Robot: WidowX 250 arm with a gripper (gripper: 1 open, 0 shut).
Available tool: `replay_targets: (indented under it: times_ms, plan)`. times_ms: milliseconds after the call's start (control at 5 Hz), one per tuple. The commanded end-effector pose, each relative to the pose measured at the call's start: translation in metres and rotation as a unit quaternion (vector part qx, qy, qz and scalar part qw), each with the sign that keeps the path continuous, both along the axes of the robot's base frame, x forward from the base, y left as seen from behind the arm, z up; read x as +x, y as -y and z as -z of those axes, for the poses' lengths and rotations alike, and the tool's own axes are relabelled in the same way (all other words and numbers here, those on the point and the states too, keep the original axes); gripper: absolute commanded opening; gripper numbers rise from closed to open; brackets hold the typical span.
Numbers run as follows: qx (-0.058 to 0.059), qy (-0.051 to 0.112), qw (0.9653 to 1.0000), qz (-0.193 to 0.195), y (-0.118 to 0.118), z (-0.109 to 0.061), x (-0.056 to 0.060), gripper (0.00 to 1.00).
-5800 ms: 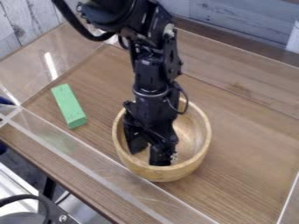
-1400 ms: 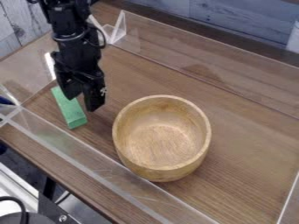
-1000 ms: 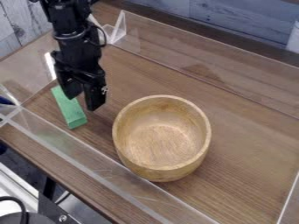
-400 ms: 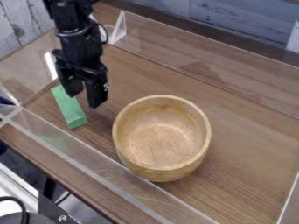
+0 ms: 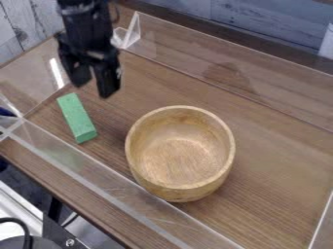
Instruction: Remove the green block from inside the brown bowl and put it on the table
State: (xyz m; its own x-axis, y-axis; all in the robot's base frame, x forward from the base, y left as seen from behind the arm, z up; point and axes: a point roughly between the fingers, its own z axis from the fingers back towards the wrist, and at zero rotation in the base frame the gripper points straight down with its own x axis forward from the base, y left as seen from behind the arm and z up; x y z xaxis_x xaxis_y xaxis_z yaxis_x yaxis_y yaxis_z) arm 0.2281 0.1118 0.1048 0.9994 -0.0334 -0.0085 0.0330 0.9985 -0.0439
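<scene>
Now the block (image 5: pixel 77 119) lies flat on the worktop (image 5: pixel 260 107), out of the bowl (image 5: pixel 181 152) and well to its left, close to the near-left acrylic wall (image 5: pixel 78 165). It is a plain green bar, its long axis running from far-left to near-right, and nothing touches it.

The bowl sits right of the block, nearer the middle of the worktop. It stands upright, with pale grainy wood showing across its inside, and nothing in it.

The hand (image 5: pixel 92 86) hangs in the air on the far side of the block, above and slightly right of its far end, and apart from it. It is black and points downward; its two fingers (image 5: pixel 105 84) stand spread with a visible gap between them, and nothing is pinched there. The picture is somewhat blurred around the hand. The arm (image 5: pixel 84 24) rises from the hand toward the top-left edge of the view.

A white bracket-like piece (image 5: pixel 128 31) shows just right of the arm on the far-left acrylic wall. Pale planked boards (image 5: pixel 26 24) lie beyond the far-left corner.
</scene>
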Motion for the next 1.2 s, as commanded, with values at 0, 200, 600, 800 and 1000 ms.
replay_targets:
  times_ms: [0,200,600,800,1000]
  plan:
    - [0.016,0.039,0.9991,0.002,0.007,-0.04,0.013,1.0]
    - [0.014,0.046,0.9987,0.016,0.029,-0.053,0.024,1.0]
    - [0.01,0.045,0.9971,0.06,0.078,-0.056,0.029,1.0]
    - [0.007,0.037,0.9969,0.07,0.085,-0.051,0.016,1.0]
    - [0.003,0.035,0.9962,0.079,0.087,-0.044,0.009,1.0]
